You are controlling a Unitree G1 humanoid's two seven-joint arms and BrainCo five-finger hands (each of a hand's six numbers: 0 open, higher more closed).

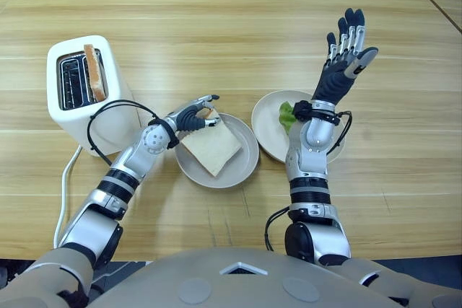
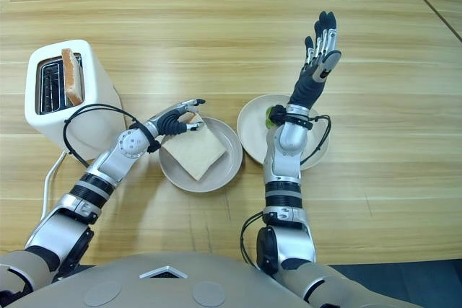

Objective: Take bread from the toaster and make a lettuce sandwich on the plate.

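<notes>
Bread [image 1: 211, 148]: pale square slice, thin tan crust, soft matte face, lying aslant in left plate [image 1: 249, 151], near corner toward plate's front rim, far corner gripped between curled fingers of left hand [image 1: 191, 117]. Left plate round, shallow, smooth beige, raised rim. Right plate [image 1: 261, 117] same make, just beside it, narrow strip of wood between rims. Lettuce [image 1: 287, 115], crinkled green leaf, on right plate's left half. Right hand [image 1: 345, 52] raised beyond right plate, dark fingers straight and slightly fanned, holding nothing. Toaster [image 1: 76, 124], smooth white box with rounded corners, left of left plate; second slice [image 1: 94, 71] standing upright in right slot, browner crust showing along top. White cord [image 1: 65, 185] running from toaster's base toward near edge. Table [image 1: 216, 27] of light wood planks, fine grain and long seams running side to side; broad run of planks beyond plates and toaster to far edge; another strip between plates and near edge. Left forearm [image 1: 133, 160] lying between toaster and left plate, close to both. Right forearm [image 1: 310, 149] covering right plate's middle and near-right rim, lettuce partly hidden behind wrist. Lower part of second slice sunk in slot. Toaster's left slot dark, inside hard to make out. Cord's near end cut off behind left arm. Bread's gripped corner partly masked by fingers.
</notes>
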